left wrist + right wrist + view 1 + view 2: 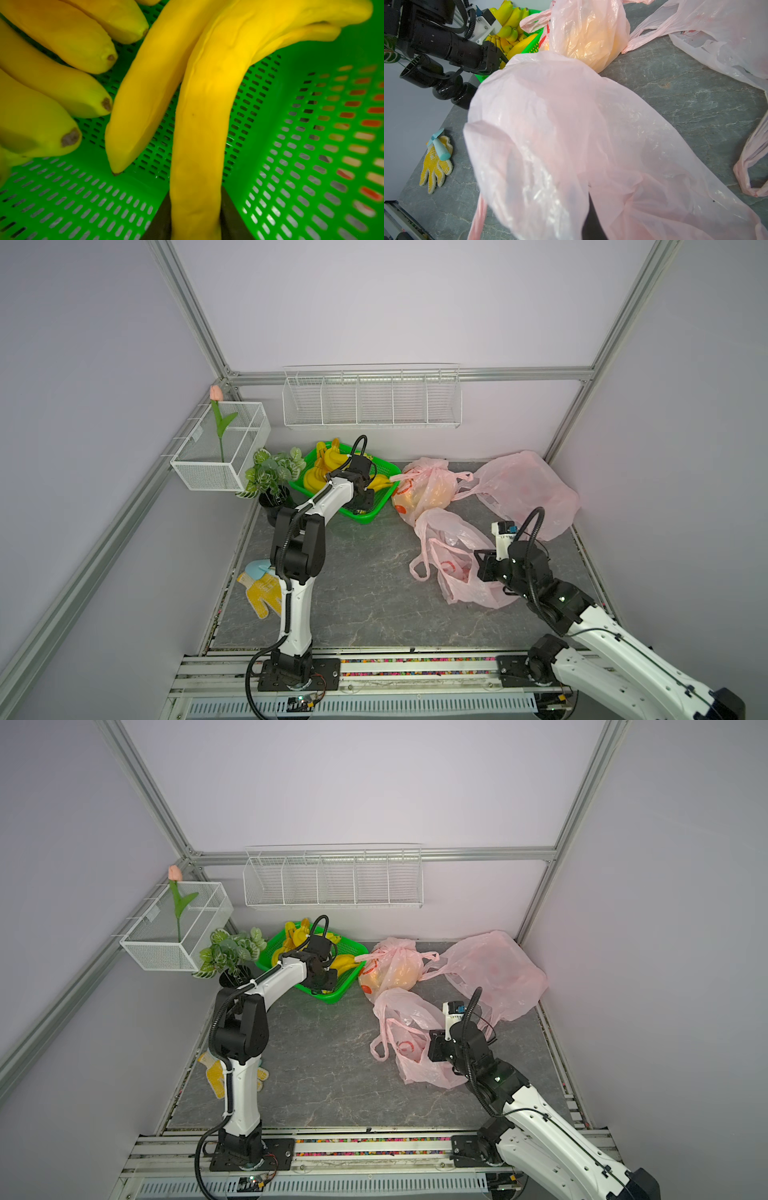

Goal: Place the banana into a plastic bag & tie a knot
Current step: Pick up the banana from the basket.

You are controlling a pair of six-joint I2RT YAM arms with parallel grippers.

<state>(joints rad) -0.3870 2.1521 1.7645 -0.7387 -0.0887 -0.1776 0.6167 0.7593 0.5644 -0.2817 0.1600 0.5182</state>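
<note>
A banana [203, 124] in the green basket [361, 518] at eleven o'clock is clamped by the left gripper [195, 224]. At four o'clock, the pink plastic bag [453, 547] is pinched up by the right gripper [480, 567], likely to receive it.

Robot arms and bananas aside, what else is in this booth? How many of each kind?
Pink plastic bags: 3
White wire baskets: 2
Green basket: 1
Potted plant: 1
Tulip: 1
Yellow glove: 1
Blue hand fan: 1
Total: 10
</note>
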